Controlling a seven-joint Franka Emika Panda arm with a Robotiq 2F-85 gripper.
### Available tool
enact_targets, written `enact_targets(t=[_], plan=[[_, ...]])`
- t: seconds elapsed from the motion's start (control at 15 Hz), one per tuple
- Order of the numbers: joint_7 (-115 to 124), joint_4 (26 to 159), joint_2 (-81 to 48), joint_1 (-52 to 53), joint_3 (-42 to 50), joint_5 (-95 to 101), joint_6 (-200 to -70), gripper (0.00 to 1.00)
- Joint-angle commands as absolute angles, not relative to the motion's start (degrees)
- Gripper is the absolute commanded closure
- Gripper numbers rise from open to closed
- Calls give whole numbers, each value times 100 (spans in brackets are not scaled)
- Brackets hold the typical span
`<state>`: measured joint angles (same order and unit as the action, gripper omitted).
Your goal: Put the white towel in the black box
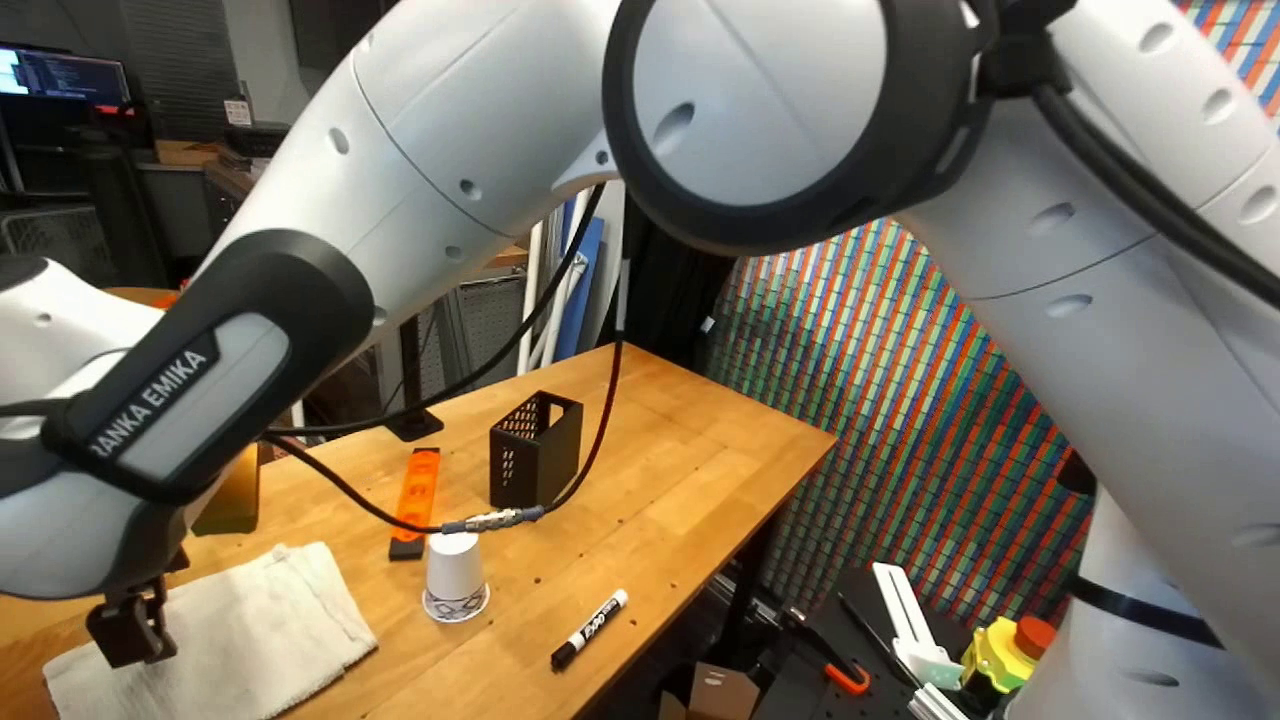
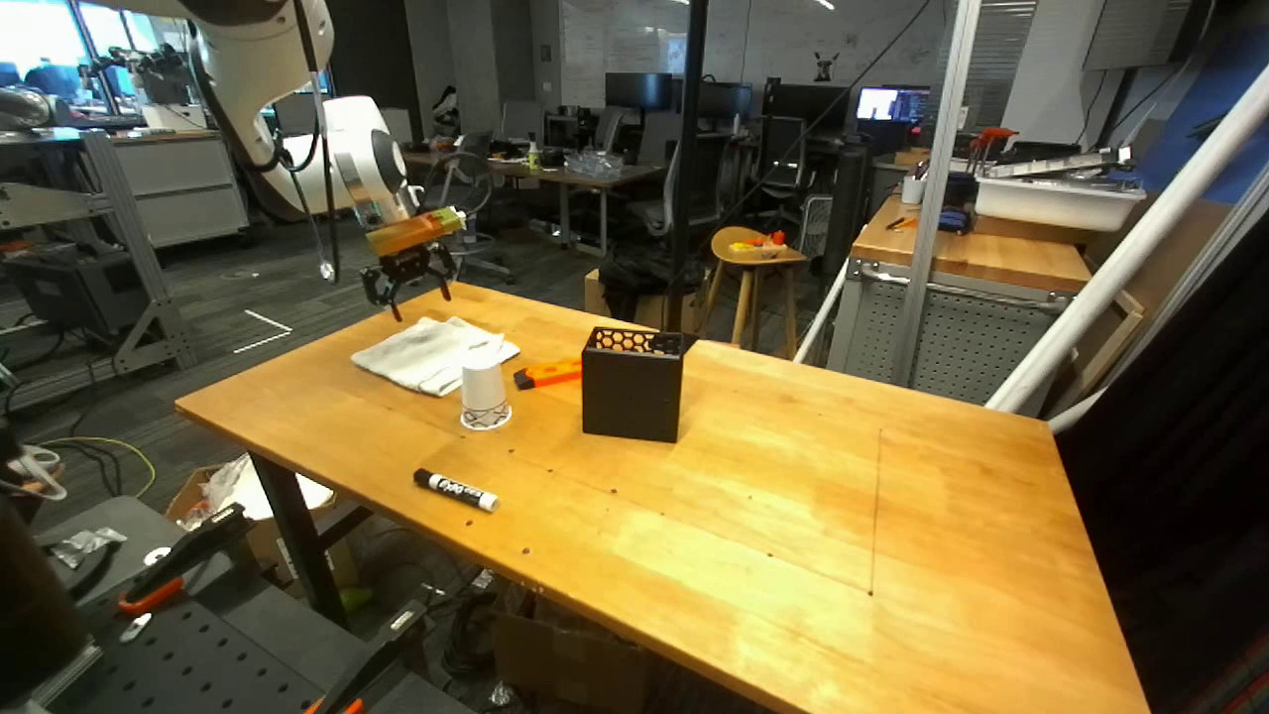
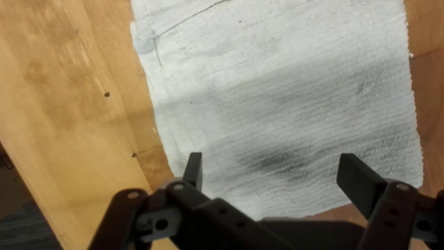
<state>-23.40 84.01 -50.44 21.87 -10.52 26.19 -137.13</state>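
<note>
- Right, there's your wooden table (image 2: 793, 496), spreading out all around the black box (image 2: 632, 392).
- Your arm (image 1: 750, 110) reaches out to a spot well apart from the box.
- And here's the white towel (image 3: 277, 104), flat on the table, well away from the box! It lies beneath your fingers (image 3: 359, 184) and spreads ahead of them towards the box; the grasp turns on that. It's nearly square, yet the long axis seems to point roughly boxward, though the wrist view cuts off that end. You're over the end farther from the box, so a squeeze should go across that axis.
- The box stands upright, mouth up.
- Your gripper (image 3: 272, 166): fingers wide apart, nothing between them, apparently hovering above the towel. Straight down and pinch looks the call; flat fabric could slip, so gather a ridge.
- Orange bar (image 1: 418, 500), on the towel's side of the box.
- Paper cup (image 2: 484, 392), upside down, roughly between box and towel: carry high.
- Marker (image 2: 456, 490), lying apart from the box, off its line to the towel.
</note>
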Motion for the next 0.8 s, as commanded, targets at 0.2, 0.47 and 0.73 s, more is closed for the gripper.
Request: enact_targets(t=[0.2, 0.47, 0.73], plan=[[-2778, 7840, -5945, 2227, -945, 2649, -13667, 0], [-2816, 7749, -6180, 2229, -987, 2595, -13684, 25], [-2736, 7950, -6005, 2237, -1049, 2546, -13659, 48]])
